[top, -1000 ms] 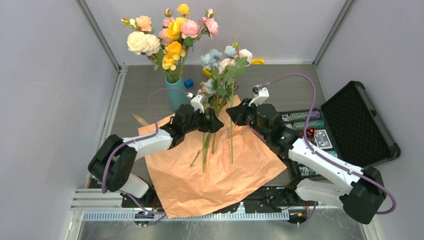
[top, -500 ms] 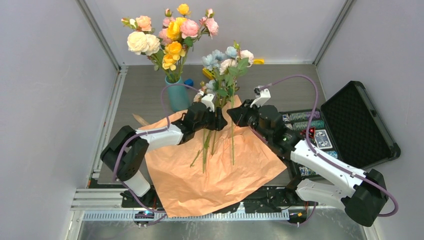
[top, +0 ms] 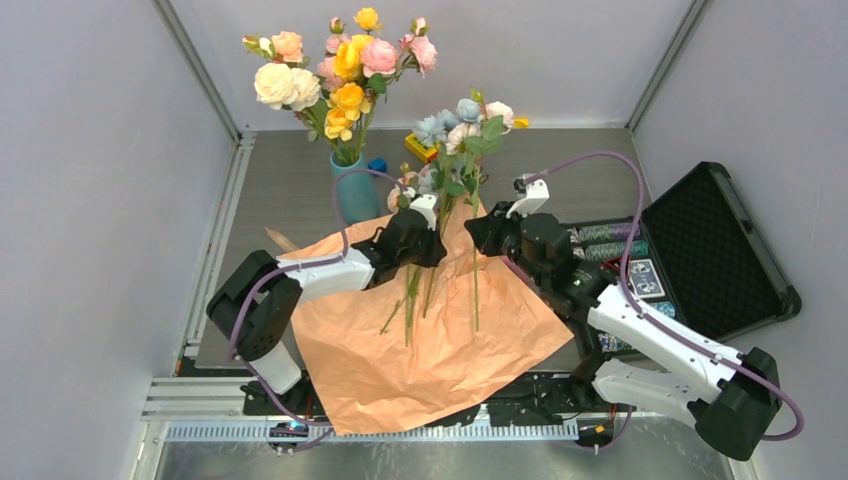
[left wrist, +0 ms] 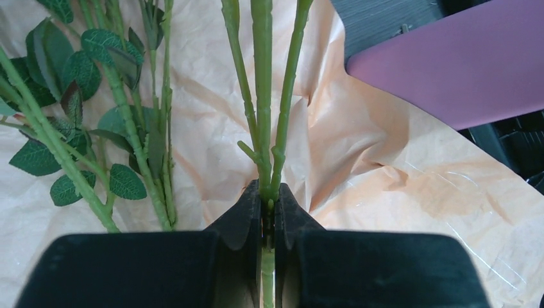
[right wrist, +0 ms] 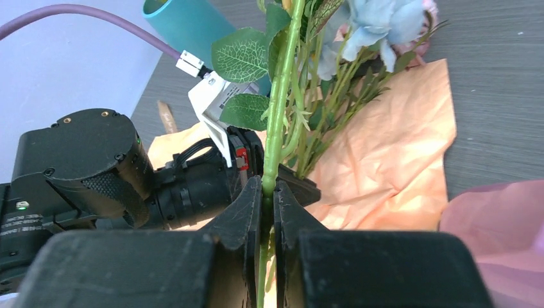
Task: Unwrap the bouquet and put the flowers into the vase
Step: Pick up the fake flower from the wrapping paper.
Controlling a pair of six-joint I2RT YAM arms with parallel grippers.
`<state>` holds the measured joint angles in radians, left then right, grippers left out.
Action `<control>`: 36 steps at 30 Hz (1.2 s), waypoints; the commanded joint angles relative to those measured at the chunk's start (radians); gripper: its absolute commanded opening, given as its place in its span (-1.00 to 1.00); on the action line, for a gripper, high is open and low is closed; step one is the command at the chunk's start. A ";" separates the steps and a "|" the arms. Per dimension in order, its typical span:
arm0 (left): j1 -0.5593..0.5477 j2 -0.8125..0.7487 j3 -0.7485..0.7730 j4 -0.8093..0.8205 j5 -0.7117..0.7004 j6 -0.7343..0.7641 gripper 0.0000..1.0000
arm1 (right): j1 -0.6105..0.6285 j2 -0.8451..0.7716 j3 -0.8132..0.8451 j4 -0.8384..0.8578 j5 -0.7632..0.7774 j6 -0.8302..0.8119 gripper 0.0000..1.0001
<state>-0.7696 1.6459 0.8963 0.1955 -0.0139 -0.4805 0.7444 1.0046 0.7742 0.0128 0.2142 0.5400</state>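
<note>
The paper [top: 400, 360] lies spread flat on the counter [top: 280, 190], so the unwrapping looks done and the step in hand is carrying the flowers [top: 455, 120] to the vase [top: 352, 195]. Most of the flowers lie on the paper, between the 2 arms, just right of the vase. The left end effector [left wrist: 269, 192] is clenched on 1 green stem that forks into 3 branches, while leafy stems to its left sit outside its grip. The right end effector [right wrist: 268, 186] is clenched on 1 stem, close beside the left one. To do this well, the 2 arms should probably part gently first, since leaves and blooms up top look tangled and a quick pull could drag a stem loose. Long tails hang below both grips, so a lift high enough for the ends to clear the rim seems needed. The vase is narrow and already crowded with roses [top: 340, 70], so it is best to aim for a gap, lower straight down, and release only once the stems are well inside.
</note>
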 commanded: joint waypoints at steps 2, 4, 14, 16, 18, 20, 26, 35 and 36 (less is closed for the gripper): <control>0.001 0.020 0.071 -0.117 -0.054 -0.036 -1.00 | 0.006 -0.064 0.076 -0.005 0.129 -0.080 -1.00; 0.002 0.036 0.077 -0.135 -0.055 -0.047 -1.00 | 0.006 -0.076 0.090 -0.029 0.158 -0.103 -1.00; 0.006 0.095 0.108 -0.192 -0.044 -0.094 -1.00 | 0.006 -0.155 0.148 -0.077 0.327 -0.194 -1.00; 0.007 0.094 0.108 -0.192 -0.035 -0.097 -1.00 | 0.006 -0.169 0.157 -0.086 0.350 -0.219 -0.99; 0.007 0.086 0.101 -0.185 -0.018 -0.100 -1.00 | 0.006 -0.178 0.162 -0.093 0.367 -0.241 -1.00; 0.007 0.073 0.089 -0.163 -0.013 -0.107 -1.00 | 0.005 -0.187 0.162 -0.102 0.383 -0.253 -1.00; 0.009 0.060 0.118 -0.193 -0.014 -0.087 -1.00 | 0.006 -0.217 0.148 -0.105 0.353 -0.255 -1.00; 0.009 -0.083 0.136 -0.291 -0.030 0.001 0.43 | 0.006 -0.264 0.127 -0.103 0.170 -0.279 -0.99; 0.009 -0.119 0.135 -0.296 -0.028 0.012 0.58 | 0.005 -0.268 0.126 -0.102 0.147 -0.279 -0.99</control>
<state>-0.7654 1.6772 0.9936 -0.0879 -0.0364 -0.5312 0.7506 0.7692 0.8978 -0.1310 0.4622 0.2871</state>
